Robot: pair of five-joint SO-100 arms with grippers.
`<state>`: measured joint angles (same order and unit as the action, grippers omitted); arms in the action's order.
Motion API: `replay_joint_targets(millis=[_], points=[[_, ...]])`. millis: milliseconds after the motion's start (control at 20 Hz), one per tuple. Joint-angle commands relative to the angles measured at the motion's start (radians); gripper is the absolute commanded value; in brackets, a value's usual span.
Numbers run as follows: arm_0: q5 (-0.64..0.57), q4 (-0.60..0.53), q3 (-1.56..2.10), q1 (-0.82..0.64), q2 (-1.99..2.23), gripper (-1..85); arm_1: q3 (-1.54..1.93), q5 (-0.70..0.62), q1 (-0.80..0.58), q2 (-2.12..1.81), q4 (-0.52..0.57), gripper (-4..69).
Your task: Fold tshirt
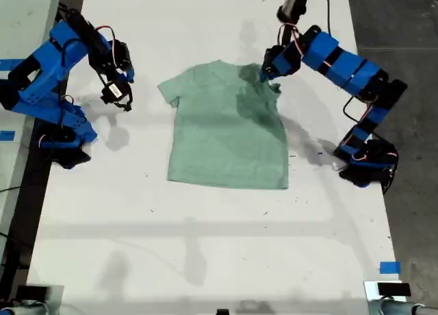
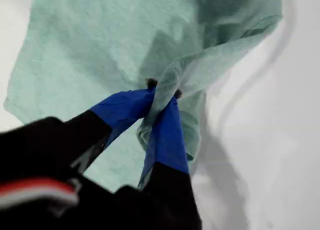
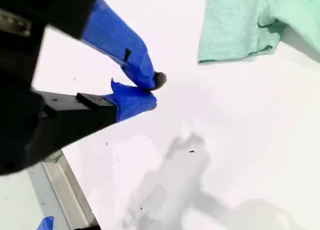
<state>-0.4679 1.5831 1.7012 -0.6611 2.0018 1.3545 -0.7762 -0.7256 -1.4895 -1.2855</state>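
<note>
The pale mint-green tshirt (image 1: 226, 130) lies mostly flat on the white table (image 1: 205, 246), hem toward the exterior view's bottom. My first gripper (image 1: 265, 74) is at the sleeve on the exterior view's right and is shut on a bunch of that cloth, lifted and pulled inward over the shoulder. In the first wrist view the blue fingertips (image 2: 172, 115) of my first gripper (image 2: 162, 89) pinch a fold of the tshirt (image 2: 100, 40). My second gripper (image 1: 123, 99) hovers off the cloth at the exterior view's left. There my second gripper (image 3: 155, 92) is shut on nothing, with the tshirt's other sleeve (image 3: 235, 30) a short way off.
Both arm bases stand on the table's side edges in the exterior view, one (image 1: 65, 140) at its left and one (image 1: 366, 168) at its right. A blue tape mark (image 1: 389, 267) sits at that view's lower right. Dark floor (image 1: 410, 27) lies past the right edge.
</note>
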Motion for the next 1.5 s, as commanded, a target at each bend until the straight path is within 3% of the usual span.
replay_joint_targets(millis=[0, 200, 300, 350, 400, 450, 500, 750, 950, 1300, 1450], points=[[0.012, -0.014, -0.003, 0.032, 0.031, 0.0, -0.132, 0.087, 0.112, 0.097, 0.163, -1.3], [0.018, -0.009, 0.002, 0.043, 0.031, 0.0, -0.173, 0.129, 0.149, 0.348, 0.342, -1.3], [0.02, -0.008, 0.002, 0.046, 0.035, 0.0, -0.181, 0.135, 0.123, 0.477, 0.371, -1.3], [0.02, -0.008, 0.002, 0.048, 0.037, 0.0, -0.236, 0.138, 0.107, 0.552, 0.334, -0.8], [0.02, -0.008, 0.002, 0.048, 0.037, 0.0, -0.342, 0.137, 0.101, 0.604, 0.236, 4.1], [0.02, -0.011, 0.002, 0.048, 0.037, 0.0, -0.39, 0.103, 0.106, 0.607, 0.201, 24.2], [0.02, -0.012, 0.0, 0.046, 0.037, 0.0, -0.422, 0.086, 0.112, 0.586, 0.161, 31.2], [0.021, -0.012, 0.005, 0.044, 0.037, 0.0, -0.548, 0.055, 0.115, 0.367, -0.109, 30.9], [0.021, -0.014, 0.014, 0.041, 0.037, 0.0, -0.428, 0.032, 0.071, 0.055, -0.288, 30.9], [0.014, -0.043, 0.012, 0.034, 0.008, 0.1, 0.043, 0.072, 0.078, -0.342, -0.236, 30.2], [-0.018, -0.012, -0.107, 0.025, -0.115, 18.0, 0.135, 0.095, 0.098, -0.411, -0.209, 29.9]])
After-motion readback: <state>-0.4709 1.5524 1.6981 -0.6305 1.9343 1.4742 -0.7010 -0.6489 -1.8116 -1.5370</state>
